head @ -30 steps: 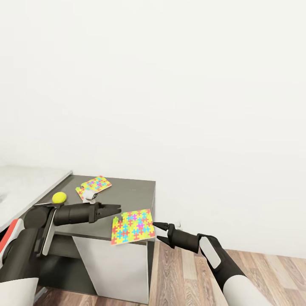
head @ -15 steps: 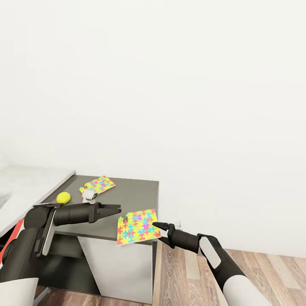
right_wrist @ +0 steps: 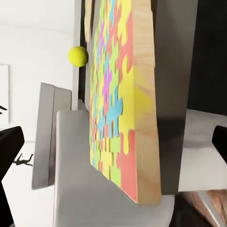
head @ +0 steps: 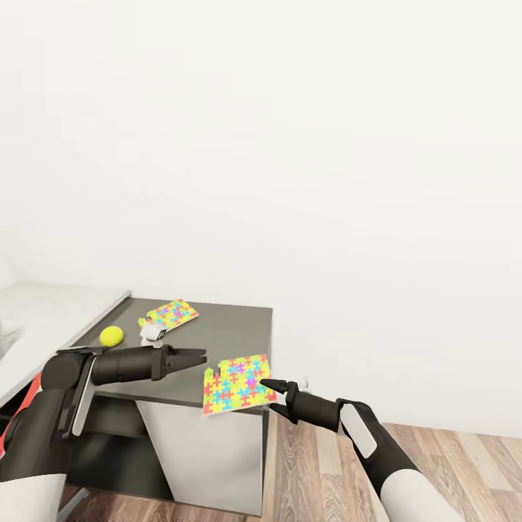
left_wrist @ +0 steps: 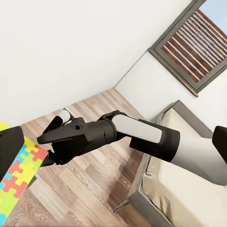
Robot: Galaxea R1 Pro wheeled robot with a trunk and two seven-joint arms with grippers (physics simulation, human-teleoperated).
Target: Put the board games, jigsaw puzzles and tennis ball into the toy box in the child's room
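Jigsaw puzzles lie on the dark grey lower table section (head: 210,326): one thin square sheet of yellow, cyan, pink and orange pieces (head: 238,383) overhangs the front corner, the other (head: 171,314) sits near the back. The black left gripper (head: 197,356) hovers beside the near sheet, fingers spread apart, empty. The black right gripper (head: 266,391), wide open, points at the sheet's edge. A small yellow-green tennis ball (head: 111,335) rests left.

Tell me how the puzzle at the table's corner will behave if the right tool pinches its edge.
The puzzle looks like a thin sheet with a pale, wood-like edge in the right wrist view, so it will probably stay stiff rather than droop. It appears to overhang the table edge, so a push could tip it off. The right tool sits open at its corner.
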